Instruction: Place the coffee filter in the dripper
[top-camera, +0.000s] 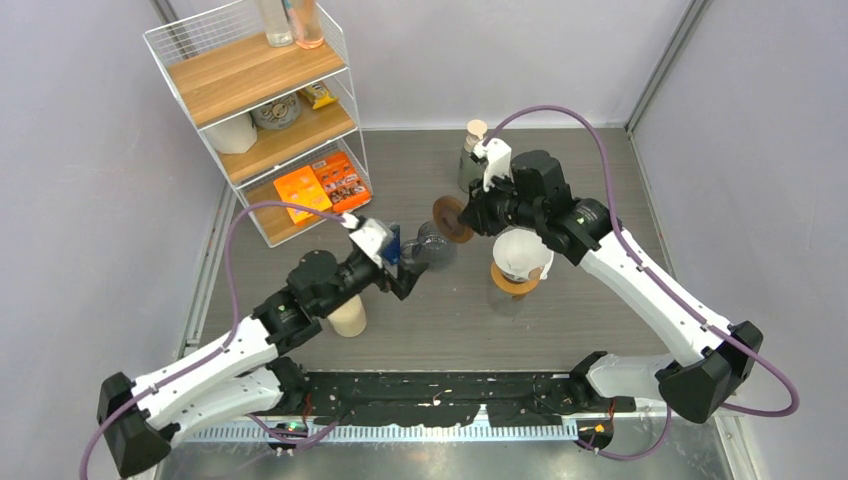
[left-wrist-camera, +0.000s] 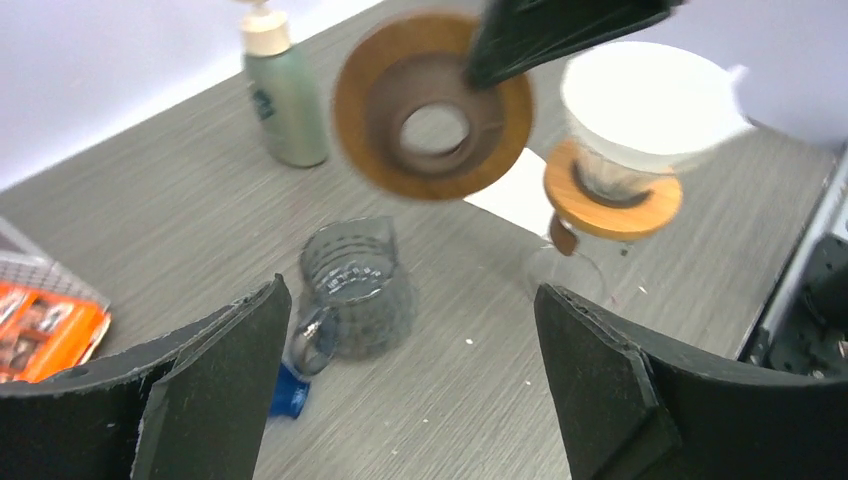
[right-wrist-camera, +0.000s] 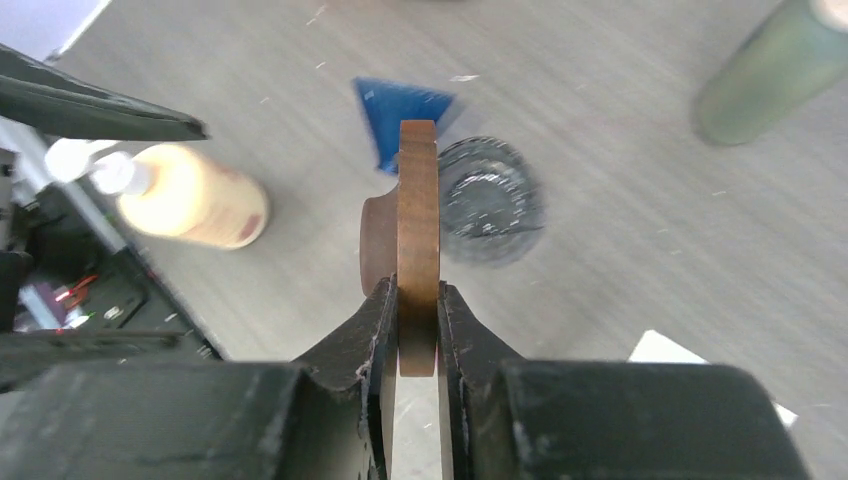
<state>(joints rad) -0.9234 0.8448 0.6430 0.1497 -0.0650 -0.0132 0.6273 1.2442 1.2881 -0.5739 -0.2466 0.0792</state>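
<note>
Mid-air, outstretched right arm (top-camera: 640, 282) with ring (top-camera: 452, 219)

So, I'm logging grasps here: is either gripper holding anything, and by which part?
The right gripper pinches the wooden ring by its rim, across the flat faces. The left gripper is open, holding nothing.

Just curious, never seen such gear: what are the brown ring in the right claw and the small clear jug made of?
The brown ring looks like matte wood: warm tan rim, darker inner step. The small clear jug looks like glass or clear plastic, see-through with glinting dimpled walls; I cannot tell which.
</note>
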